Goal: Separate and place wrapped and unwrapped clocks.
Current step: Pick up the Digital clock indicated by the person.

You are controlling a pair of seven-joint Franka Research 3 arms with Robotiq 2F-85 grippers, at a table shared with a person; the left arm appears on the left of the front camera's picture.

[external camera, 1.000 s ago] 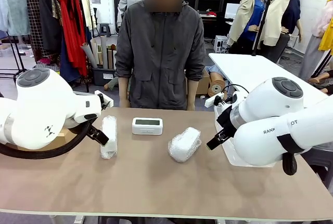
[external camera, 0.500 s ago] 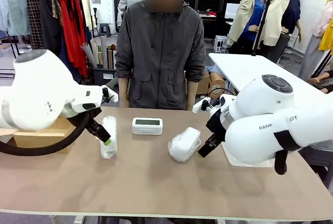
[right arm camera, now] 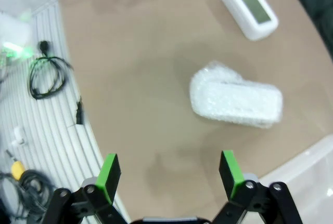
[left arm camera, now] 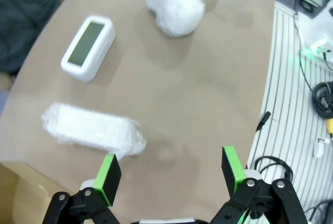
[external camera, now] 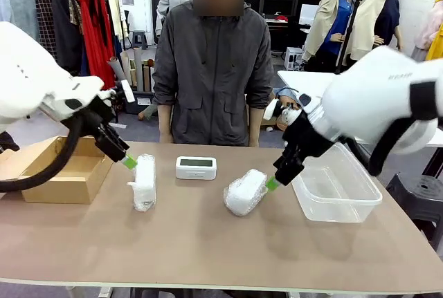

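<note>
L gripper [external camera: 129, 162] & R gripper [external camera: 272, 184] both open, empty, well above table [external camera: 208, 249]
L jaws spread wide, tip well higher than left wrapped bundle [external camera: 145, 182]; R jaws spread the same, tip well higher than right wrapped bundle [external camera: 245, 191]. Bare clock [external camera: 196, 167] lies btwn the 2 bundles, nearer the person [external camera: 211, 70] at far side. Cardboard box [external camera: 69, 173] at L end of table, clear tub [external camera: 336, 191] at R end, past each gripper

White arms [external camera: 387, 97], black claws [left arm camera: 170, 168], green pads [left arm camera: 108, 177]
</note>
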